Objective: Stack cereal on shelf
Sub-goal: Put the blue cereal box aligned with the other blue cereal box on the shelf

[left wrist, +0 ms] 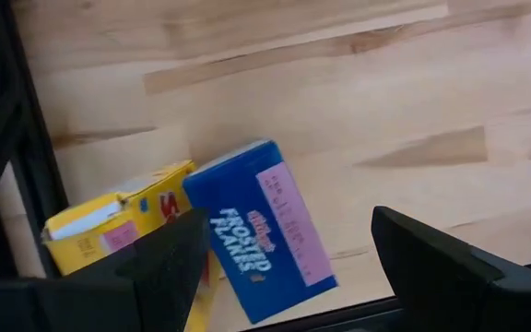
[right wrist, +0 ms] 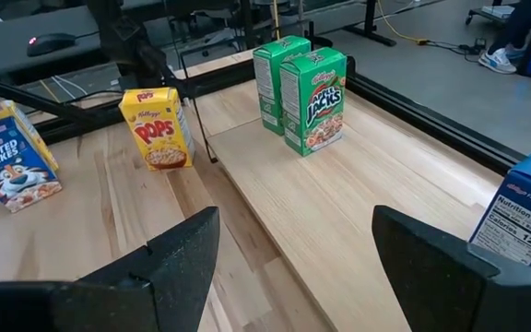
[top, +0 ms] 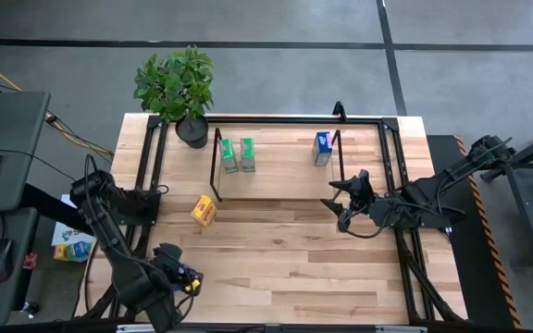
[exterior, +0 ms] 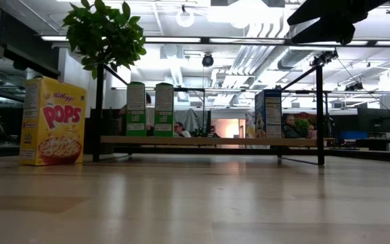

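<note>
The work surface was a light wooden table (top: pixel 294 259) with a black frame round its edge and a potted plant (top: pixel 176 88) at the far left corner. The shelf (top: pixel 280 166) stood along the far side, its wooden board carrying three upright boxes: two green cereal boxes (top: pixel 238 155) just beside each other toward its left end, and one blue cereal box (top: pixel 322 148) near its right end, well apart from the green pair. A yellow cereal box (top: pixel 204 211) stood upright on the table just in front of the shelf's left end, off the board. On the table near its near left corner, another blue cereal box (left wrist: pixel 261 229) and another yellow box (left wrist: pixel 123 221) stood touching one another.

The right gripper (top: pixel 345 205) hovered above the table in front of the shelf's right end, its fingers spread wide and holding nothing. The left gripper (top: pixel 181 276) sat near the table's near left corner, fingers likewise wide apart and empty. In the low view, people sat in the room behind the shelf.
</note>
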